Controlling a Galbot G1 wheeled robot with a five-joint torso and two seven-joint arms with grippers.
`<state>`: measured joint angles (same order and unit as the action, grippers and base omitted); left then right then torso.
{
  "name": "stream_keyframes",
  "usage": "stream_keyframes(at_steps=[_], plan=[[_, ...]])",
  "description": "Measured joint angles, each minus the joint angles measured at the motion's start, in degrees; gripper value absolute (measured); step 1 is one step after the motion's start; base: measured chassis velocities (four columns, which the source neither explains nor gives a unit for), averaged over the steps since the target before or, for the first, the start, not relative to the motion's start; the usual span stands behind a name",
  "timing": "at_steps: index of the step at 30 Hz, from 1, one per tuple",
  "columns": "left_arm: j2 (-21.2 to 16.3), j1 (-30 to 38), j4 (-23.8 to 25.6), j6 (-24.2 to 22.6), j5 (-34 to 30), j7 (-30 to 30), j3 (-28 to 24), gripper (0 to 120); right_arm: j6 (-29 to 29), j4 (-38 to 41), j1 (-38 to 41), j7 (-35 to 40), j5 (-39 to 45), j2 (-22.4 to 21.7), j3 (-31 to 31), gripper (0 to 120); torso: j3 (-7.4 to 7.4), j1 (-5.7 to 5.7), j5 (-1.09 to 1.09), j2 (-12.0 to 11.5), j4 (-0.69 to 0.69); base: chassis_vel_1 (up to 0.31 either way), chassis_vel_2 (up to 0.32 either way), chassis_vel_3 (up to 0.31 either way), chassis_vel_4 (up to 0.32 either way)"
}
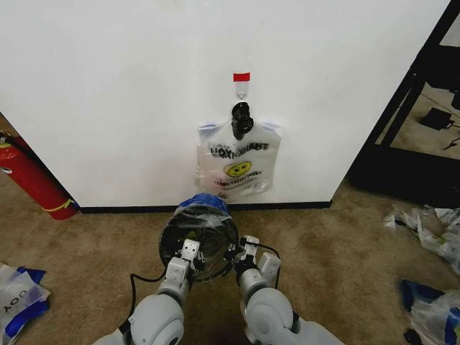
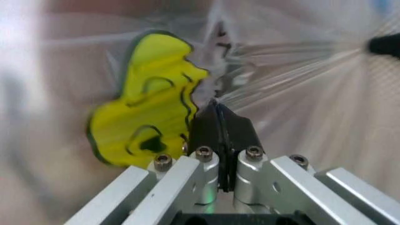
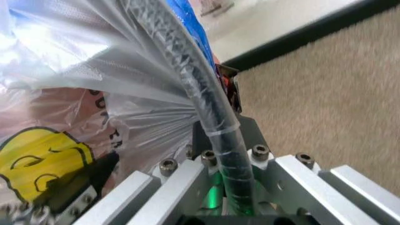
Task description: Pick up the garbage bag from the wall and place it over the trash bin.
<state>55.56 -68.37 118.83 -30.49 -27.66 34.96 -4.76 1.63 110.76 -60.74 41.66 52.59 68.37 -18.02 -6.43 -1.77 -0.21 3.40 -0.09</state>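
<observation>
The garbage bag [image 1: 203,203] is draped over the trash bin [image 1: 198,237], which stands on the carpet in front of the wall [image 1: 129,93]; its blue edge lies on the far rim. My left gripper [image 1: 188,251] is over the middle of the bin's opening, shut on bunched plastic film [image 2: 275,79] next to the yellow smiley face [image 2: 150,98]. My right gripper [image 1: 246,251] is at the near right rim. The film-wrapped mesh rim [image 3: 206,103] runs across in front of its fingers [image 3: 251,133], which are shut on the bag there.
A bundle of smiley bags [image 1: 238,162] hangs by a black clip [image 1: 241,118] from the hook with red tape [image 1: 241,77]. A red fire extinguisher [image 1: 32,180] stands at left. Loose bags [image 1: 18,295] lie left and right [image 1: 431,230]. A black frame [image 1: 410,93] stands at right.
</observation>
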Motion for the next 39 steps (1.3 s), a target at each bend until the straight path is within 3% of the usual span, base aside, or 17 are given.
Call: stream_keyframes(at_steps=[7,26,39], plan=[[0.79,3.83,-2.61,-2.11,-0.19,4.08,-1.67,0,-0.23,0.37,-1.78,-1.43,-4.21,-0.93,0.25,0,0.0,0.0,0.0,0.0,-0.01,0.0,0.0,0.0,0.0],[5.73,11.98,-11.79,-2.88,1.43,7.74,-6.73,0,-0.27,4.94,-5.68,-5.54,-2.76,-3.16,1.28,0,0.0,0.0,0.0,0.0,0.0,0.0,0.0,0.0,0.0],[5.02,14.33,-11.93,-3.62,-1.7,7.72,-5.65,0,0.94,5.98,-7.16,-6.31,-3.67,-4.45,1.35,0,0.0,0.0,0.0,0.0,0.0,0.0,0.0,0.0,0.0]])
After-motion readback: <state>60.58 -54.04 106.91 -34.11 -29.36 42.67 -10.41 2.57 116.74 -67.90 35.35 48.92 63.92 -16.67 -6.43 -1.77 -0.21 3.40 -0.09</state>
